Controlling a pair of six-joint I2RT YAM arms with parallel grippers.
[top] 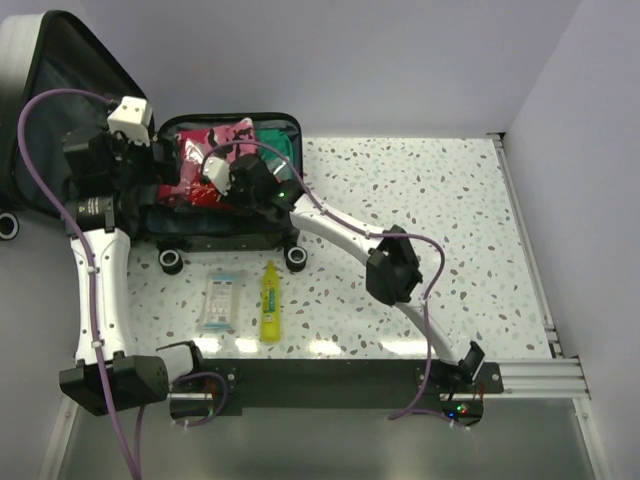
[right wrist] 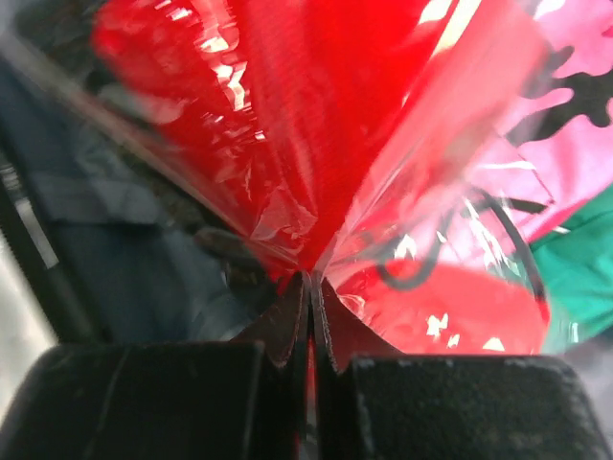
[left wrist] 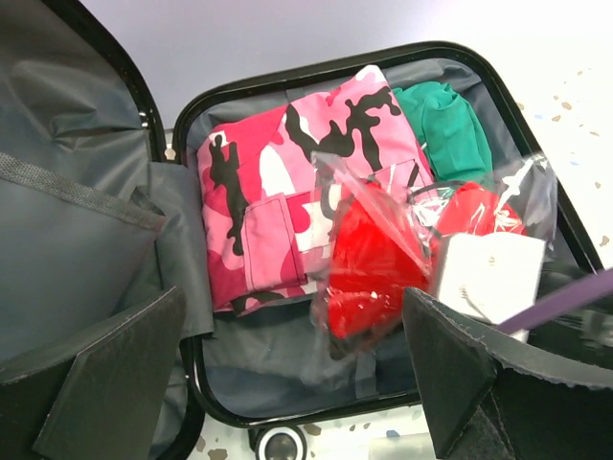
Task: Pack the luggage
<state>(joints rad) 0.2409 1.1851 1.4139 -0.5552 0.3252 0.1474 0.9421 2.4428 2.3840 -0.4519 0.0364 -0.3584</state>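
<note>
right tool point(right wrist: 308, 284) pinching red bag point(right wrist: 287, 134), inside luggage point(left wrist: 278, 372)

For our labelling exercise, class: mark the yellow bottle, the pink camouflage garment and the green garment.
yellow bottle point(top: 270, 305): top external view, middle of its body.
pink camouflage garment point(left wrist: 278, 182): left wrist view, middle of folded face.
green garment point(left wrist: 445, 132): left wrist view, centre of visible fold.

arms point(top: 100, 280): 2 — white links, black joints | cables point(left wrist: 565, 302): purple | tool pads point(left wrist: 105, 383): black
</note>
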